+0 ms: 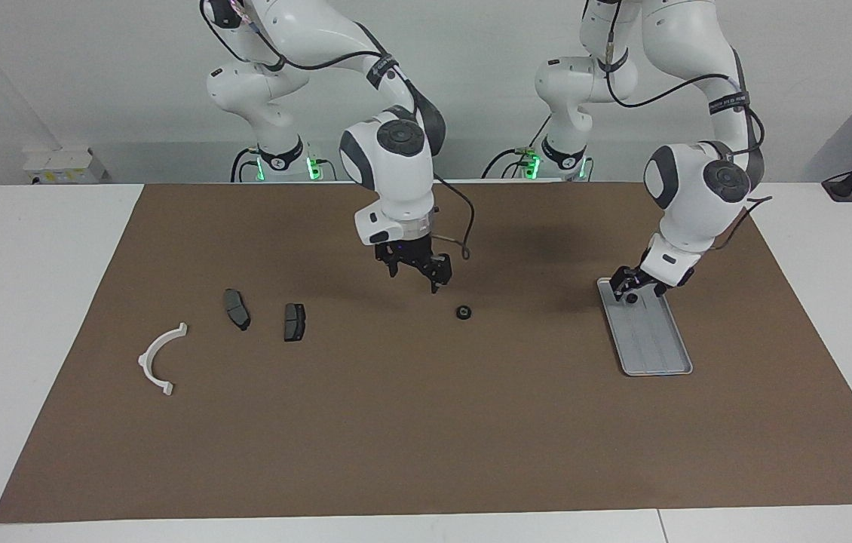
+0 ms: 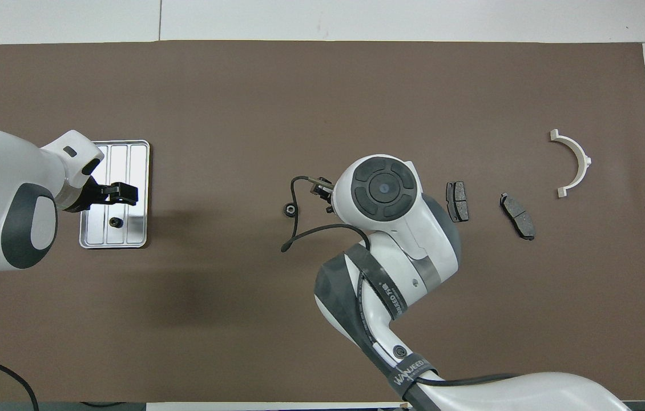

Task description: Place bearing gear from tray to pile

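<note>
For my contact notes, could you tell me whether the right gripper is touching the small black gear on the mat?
Apart. The facing view shows bare mat between the right gripper and the gear.

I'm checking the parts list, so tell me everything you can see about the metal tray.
The tray is a flat, silver-grey metal rectangle with rounded corners, a low raised rim and a ridged base. It lies flat on the brown mat toward the left arm's end of the table. One small dark round part sits in it near the robots' end. The left gripper hangs low over that end; whether it touches the tray I cannot tell.
</note>
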Robot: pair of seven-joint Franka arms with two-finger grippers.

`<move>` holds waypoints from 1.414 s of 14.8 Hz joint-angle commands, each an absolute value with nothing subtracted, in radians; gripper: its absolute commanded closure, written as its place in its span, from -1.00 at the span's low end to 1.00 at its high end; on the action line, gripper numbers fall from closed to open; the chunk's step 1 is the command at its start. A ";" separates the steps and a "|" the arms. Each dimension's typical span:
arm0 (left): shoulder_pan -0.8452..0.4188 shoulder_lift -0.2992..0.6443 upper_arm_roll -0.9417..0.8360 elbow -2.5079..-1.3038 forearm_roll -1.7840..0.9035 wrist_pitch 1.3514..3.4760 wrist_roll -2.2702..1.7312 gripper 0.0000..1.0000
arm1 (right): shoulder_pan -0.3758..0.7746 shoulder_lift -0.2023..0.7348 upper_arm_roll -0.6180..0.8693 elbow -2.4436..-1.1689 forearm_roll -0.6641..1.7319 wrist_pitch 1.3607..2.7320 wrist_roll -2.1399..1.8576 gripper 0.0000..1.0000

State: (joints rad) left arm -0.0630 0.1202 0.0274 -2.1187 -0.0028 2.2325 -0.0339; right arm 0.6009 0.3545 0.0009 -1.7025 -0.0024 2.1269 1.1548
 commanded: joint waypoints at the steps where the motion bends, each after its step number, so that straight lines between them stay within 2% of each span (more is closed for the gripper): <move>1: -0.012 0.124 0.015 -2.160 0.005 2.301 0.014 -0.69 | 0.653 0.593 -0.008 -1.406 -0.037 2.016 1.291 -1.00; 3: -0.005 0.129 0.015 -2.177 0.003 2.306 0.005 -0.69 | 0.669 0.666 -0.006 -1.324 -0.066 1.993 1.324 -1.00; 10: -0.020 0.121 0.014 -2.260 0.003 2.364 -0.072 -0.68 | 0.686 0.781 -0.006 -1.223 -0.077 1.996 1.327 -1.00; 16: -0.018 0.118 0.014 -2.276 0.003 2.364 -0.083 -0.67 | 0.690 0.772 0.041 -1.224 -0.074 1.898 1.277 -1.00; 19: -0.018 0.118 0.014 -2.276 0.003 2.367 -0.089 -0.62 | 0.692 0.770 0.043 -1.235 -0.071 1.934 1.240 -0.96; 21: -0.018 0.120 0.014 -2.284 0.003 2.370 -0.098 -0.48 | 0.692 0.767 0.043 -1.268 -0.075 1.991 1.201 -0.94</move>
State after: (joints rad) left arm -0.0187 0.1362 0.0128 -2.2486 -0.0029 2.3403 -0.0765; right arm 0.7008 0.7613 0.0335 -1.2527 -0.0601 1.9493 1.2452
